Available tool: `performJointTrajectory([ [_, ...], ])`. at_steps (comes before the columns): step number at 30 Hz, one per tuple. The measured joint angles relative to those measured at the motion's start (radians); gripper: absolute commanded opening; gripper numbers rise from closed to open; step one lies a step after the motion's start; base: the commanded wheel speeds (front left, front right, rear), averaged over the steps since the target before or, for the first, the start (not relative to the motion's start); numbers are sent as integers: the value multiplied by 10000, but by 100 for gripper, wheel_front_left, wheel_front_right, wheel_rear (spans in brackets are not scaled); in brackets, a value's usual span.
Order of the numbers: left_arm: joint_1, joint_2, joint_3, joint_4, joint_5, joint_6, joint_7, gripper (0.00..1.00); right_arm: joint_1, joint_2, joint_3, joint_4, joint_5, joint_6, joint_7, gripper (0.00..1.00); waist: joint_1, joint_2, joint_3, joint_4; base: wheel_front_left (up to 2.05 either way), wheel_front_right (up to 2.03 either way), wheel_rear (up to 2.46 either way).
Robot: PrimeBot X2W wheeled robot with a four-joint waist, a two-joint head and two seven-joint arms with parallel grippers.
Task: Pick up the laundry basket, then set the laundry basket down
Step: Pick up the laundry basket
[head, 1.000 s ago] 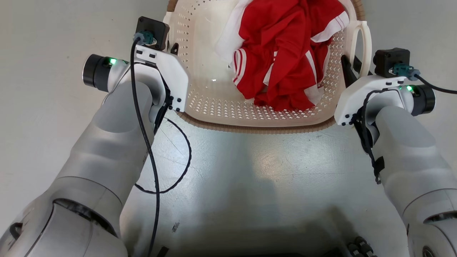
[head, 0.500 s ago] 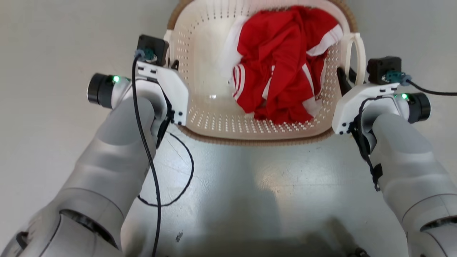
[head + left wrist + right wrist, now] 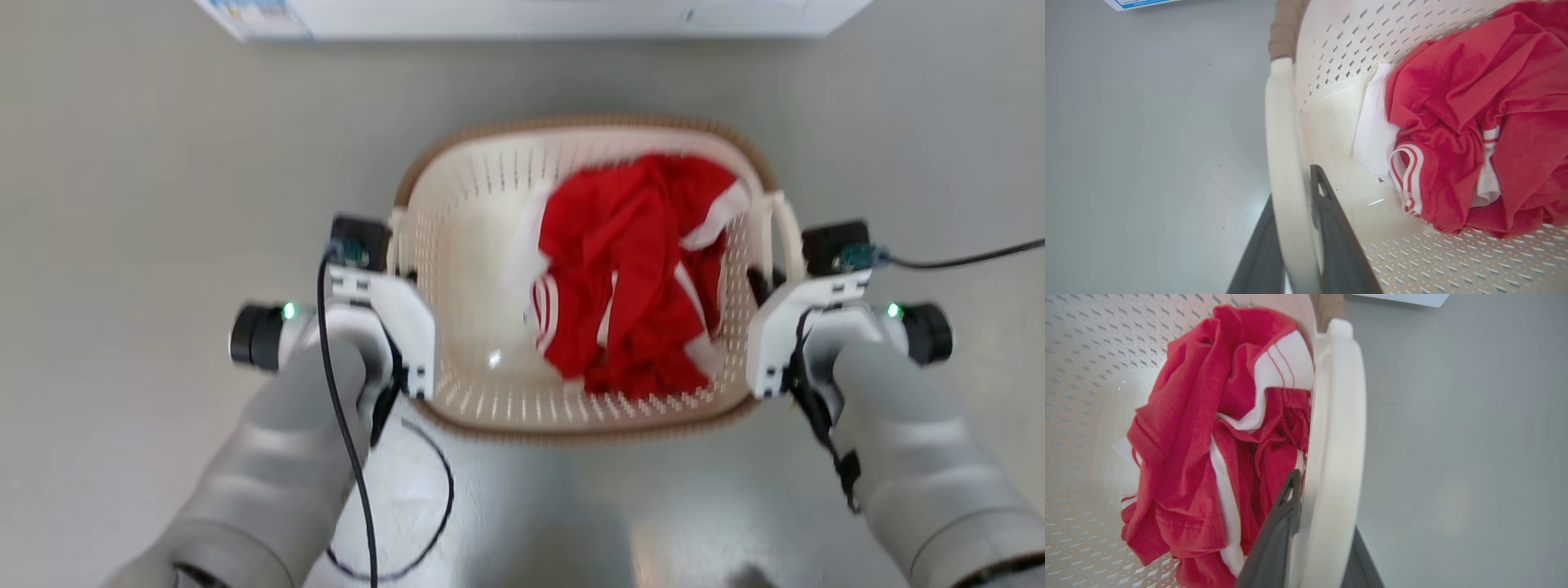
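Left gripper [image 3: 1293, 183]: jaws closed around the left loop handle [image 3: 1282, 134] of the laundry basket [image 3: 588, 124]. One dark finger is outside the loop and one is inside against the perforated wall. Holding there likely puts the load on the stiff handle rather than the thin plastic.
Laundry basket: centred between both arms, level, mouth up. I cannot tell whether it rests on the grey floor [image 3: 122, 204] or hangs just above it.
Red garment [image 3: 637, 269]: heaped inside the basket toward its right wall, so that side probably weighs a little more.
Right gripper [image 3: 1325, 500]: jaws closed on the basket's right loop handle [image 3: 1337, 437], mirroring the other side. The matched grip should keep the basket from tipping.
Edges: a white casing [image 3: 531, 16] with a blue label lies beyond the basket's far rim, apart from it.
Open room: floor runs open to the left and right of the basket. A black cable [image 3: 355, 457] hangs loose by its near-left corner and could snag.
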Motion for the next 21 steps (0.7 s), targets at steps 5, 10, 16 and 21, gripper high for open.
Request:
performJointTrajectory([
  [5,811,12,-245,27,-347,58,0,0,803,6,675,-255,715,0,405,0,0,0,-999,-122,0,0,0],
  [10,1626,12,-426,4,-792,69,-2,0,1516,15,1141,-293,1116,0,744,0,0,0,-2056,-299,0,0,0],
  [16,2408,17,-803,-21,-1141,157,207,0,2113,52,1498,-268,1407,0,1133,0,0,0,-3290,-531,0,0,0],
  [21,2999,29,-1266,-77,-1264,199,502,0,2754,54,1914,-339,1737,0,1488,0,0,0,-4276,-712,0,0,0],
])
